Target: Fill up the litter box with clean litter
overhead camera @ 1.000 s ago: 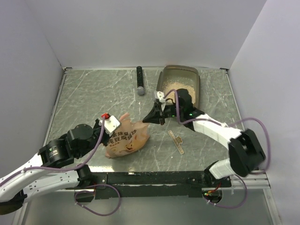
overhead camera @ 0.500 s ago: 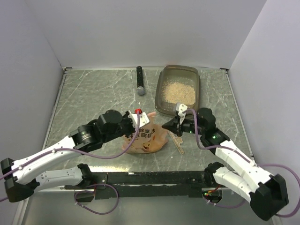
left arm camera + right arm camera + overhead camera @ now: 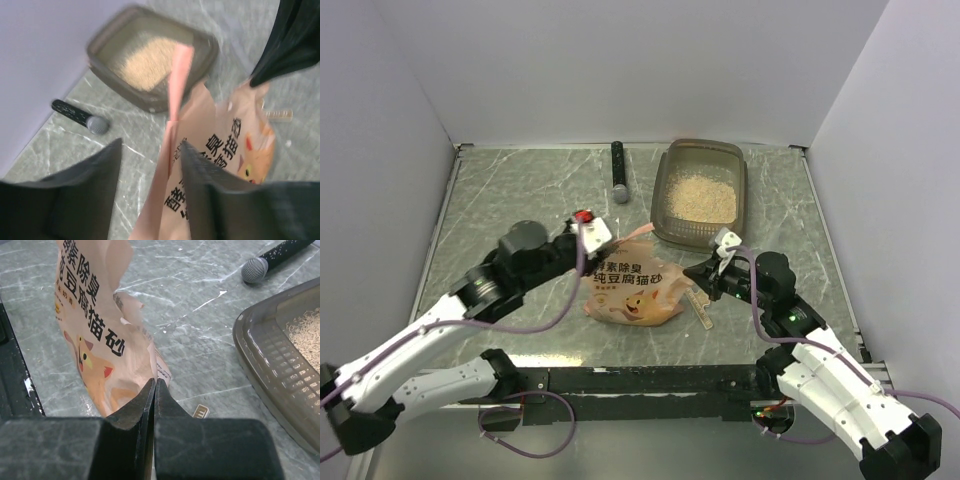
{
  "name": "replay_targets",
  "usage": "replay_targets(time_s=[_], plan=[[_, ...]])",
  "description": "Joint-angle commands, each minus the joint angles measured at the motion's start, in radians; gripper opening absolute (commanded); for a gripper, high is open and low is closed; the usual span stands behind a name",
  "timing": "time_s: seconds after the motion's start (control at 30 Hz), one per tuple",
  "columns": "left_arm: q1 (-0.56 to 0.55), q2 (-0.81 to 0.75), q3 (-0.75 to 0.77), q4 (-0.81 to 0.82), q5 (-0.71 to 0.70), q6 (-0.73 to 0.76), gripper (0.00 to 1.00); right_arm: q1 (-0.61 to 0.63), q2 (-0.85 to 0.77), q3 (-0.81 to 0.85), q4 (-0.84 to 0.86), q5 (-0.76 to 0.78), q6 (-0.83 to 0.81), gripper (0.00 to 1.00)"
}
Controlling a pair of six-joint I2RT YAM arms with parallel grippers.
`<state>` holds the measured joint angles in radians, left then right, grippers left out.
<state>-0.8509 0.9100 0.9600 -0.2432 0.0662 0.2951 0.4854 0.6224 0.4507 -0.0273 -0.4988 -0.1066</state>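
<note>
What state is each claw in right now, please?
Left claw: open astride the pouch.
Right claw: closed against the pouch; grip cannot be told.

This is a robotics lab cell. Plain white walls (image 3: 620, 70) box in a marbled desk (image 3: 510, 200). A left arm (image 3: 420, 335) and right arm (image 3: 830, 375) are bolted on.

Grey-green marbled surface (image 3: 520, 200). Litter box (image 3: 661, 200) at far right of centre. Black microphone (image 3: 618, 172) lies just left of it. Orange-pink pouch (image 3: 632, 290) lies mid-front. Pale flat strip (image 3: 703, 314) by the pouch's right edge, partly hidden.
</note>
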Motion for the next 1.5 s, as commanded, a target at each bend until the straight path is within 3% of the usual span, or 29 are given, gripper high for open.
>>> replay_targets(time_s=[0.0,0.03,0.27,0.5,0.7,0.9,1.07,1.33,1.47], plan=[[0.004,-0.186,-0.035,0.015,-0.057,-0.073,0.60,-0.004,-0.010,0.008,0.015,0.040,0.018,0.00],[0.004,-0.242,-0.050,-0.001,-0.063,-0.088,0.69,-0.005,-0.013,0.005,0.018,0.042,0.018,0.00],[0.004,-0.414,-0.128,-0.120,-0.158,-0.327,0.75,-0.005,-0.027,-0.015,0.045,0.043,0.038,0.00],[0.012,-0.361,-0.167,-0.176,-0.249,-0.433,0.76,-0.005,-0.036,-0.026,0.063,0.075,0.061,0.00],[0.079,-0.306,-0.230,-0.093,-0.198,-0.484,0.77,-0.005,-0.050,-0.040,0.069,0.078,0.071,0.00],[0.205,-0.261,-0.314,0.037,-0.048,-0.513,0.76,-0.005,-0.056,-0.041,0.066,0.086,0.085,0.00],[0.338,-0.269,-0.374,0.174,0.201,-0.545,0.75,-0.005,-0.043,-0.050,0.082,0.056,0.099,0.00],[0.417,-0.177,-0.399,0.387,0.536,-0.574,0.73,-0.005,-0.036,-0.087,0.115,0.042,0.151,0.00],[0.452,-0.062,-0.389,0.406,0.710,-0.568,0.70,-0.005,-0.047,-0.087,0.109,0.054,0.148,0.00]])
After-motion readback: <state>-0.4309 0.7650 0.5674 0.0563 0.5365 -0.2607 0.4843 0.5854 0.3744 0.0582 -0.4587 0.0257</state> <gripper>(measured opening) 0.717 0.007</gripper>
